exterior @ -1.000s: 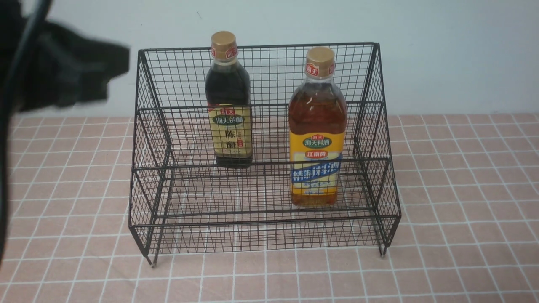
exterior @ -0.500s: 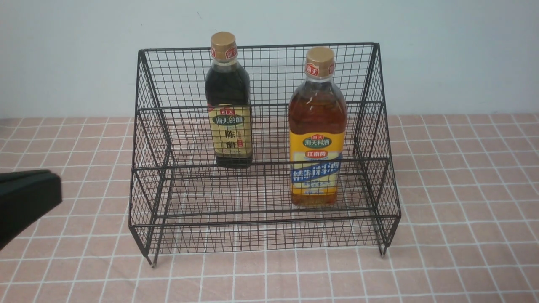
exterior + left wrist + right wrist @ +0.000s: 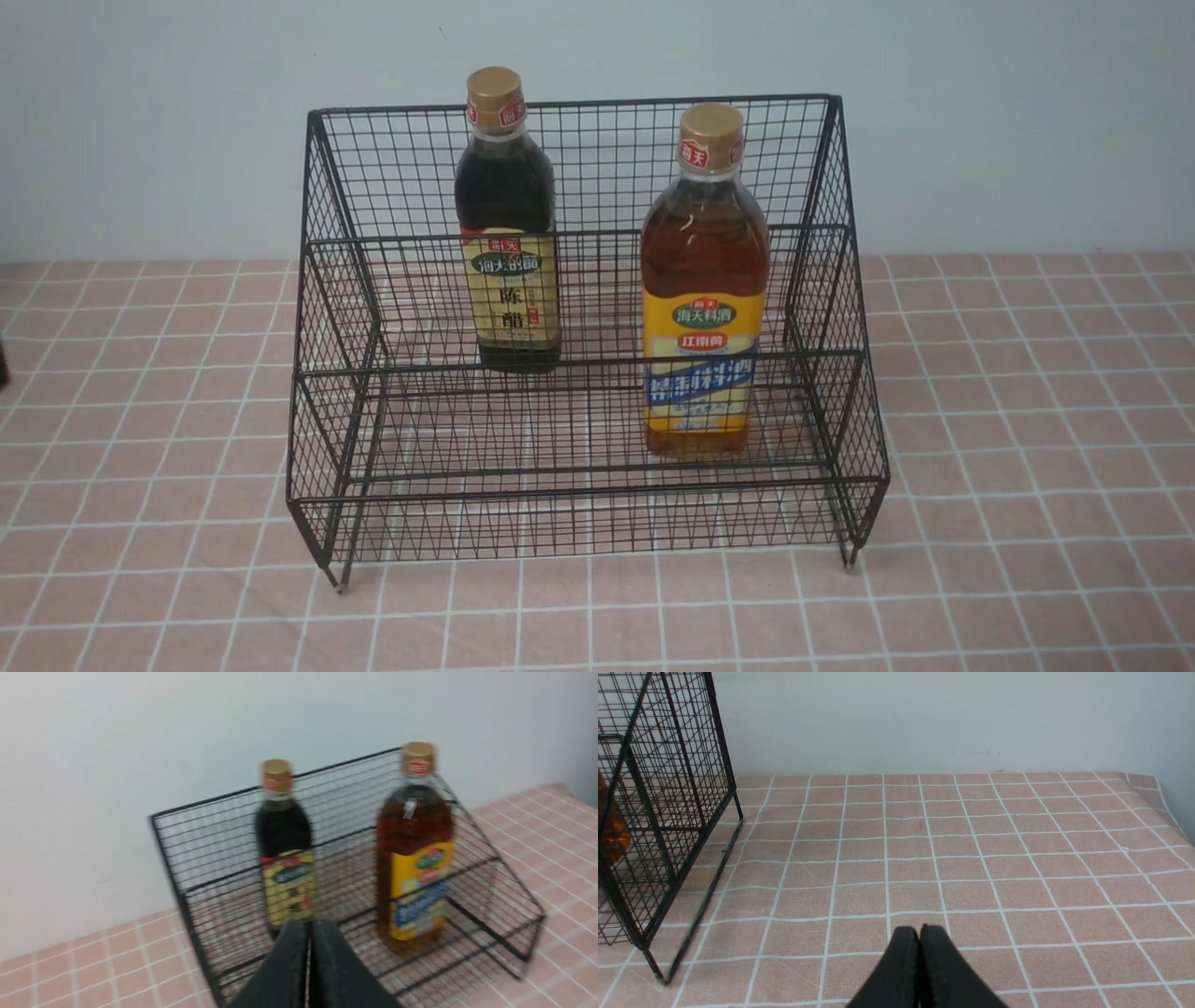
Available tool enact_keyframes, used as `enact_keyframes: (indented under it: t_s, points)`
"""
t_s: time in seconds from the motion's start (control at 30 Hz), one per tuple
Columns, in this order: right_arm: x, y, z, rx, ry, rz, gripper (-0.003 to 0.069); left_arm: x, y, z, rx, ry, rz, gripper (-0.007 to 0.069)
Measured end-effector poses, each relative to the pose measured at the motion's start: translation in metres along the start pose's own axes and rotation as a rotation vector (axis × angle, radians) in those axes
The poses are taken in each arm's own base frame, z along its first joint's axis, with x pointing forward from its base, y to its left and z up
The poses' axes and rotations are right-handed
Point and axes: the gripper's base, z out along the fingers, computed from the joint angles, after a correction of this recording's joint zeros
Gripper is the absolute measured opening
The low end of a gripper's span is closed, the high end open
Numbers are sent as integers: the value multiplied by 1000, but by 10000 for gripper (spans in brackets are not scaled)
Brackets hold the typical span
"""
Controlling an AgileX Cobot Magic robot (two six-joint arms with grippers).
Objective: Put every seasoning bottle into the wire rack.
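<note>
The black wire rack (image 3: 588, 483) stands mid-table with both seasoning bottles upright inside. The slim dark bottle (image 3: 507, 280) is on the upper tier at the left. The larger amber bottle (image 3: 702, 308) stands on a lower tier at the right. In the left wrist view my left gripper (image 3: 309, 926) is shut and empty, facing the rack (image 3: 210, 840), with the dark bottle (image 3: 284, 858) and the amber bottle (image 3: 413, 858) beyond it. My right gripper (image 3: 920, 930) is shut and empty over bare cloth, to the right of the rack (image 3: 668, 788).
A pink checked tablecloth (image 3: 1027, 420) covers the table, and a pale wall (image 3: 980, 112) rises close behind the rack. The cloth's right edge (image 3: 1164, 807) shows in the right wrist view. Neither arm appears in the front view, apart from a dark sliver at its left edge.
The left arm dropped from the upper left of the front view to its left edge, then left that view almost entirely. Rack and bottles have not moved.
</note>
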Motion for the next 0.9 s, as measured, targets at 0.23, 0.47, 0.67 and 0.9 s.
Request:
enact_keyframes:
  t_s: [0.23,0.47,0.67,0.9]
  points:
    - [0,0,0,0,0,1,-14,74,12,-2,-176,-4,-41,-7]
    - [0,0,0,0,0,1,-14,161,11,12,-192,63,10,-7]
    - [0,0,0,0,0,0,-14,200,10,23,-190,151,10,-7]
    - [0,0,0,0,0,-1,-14,213,12,26,-237,180,8,-7]
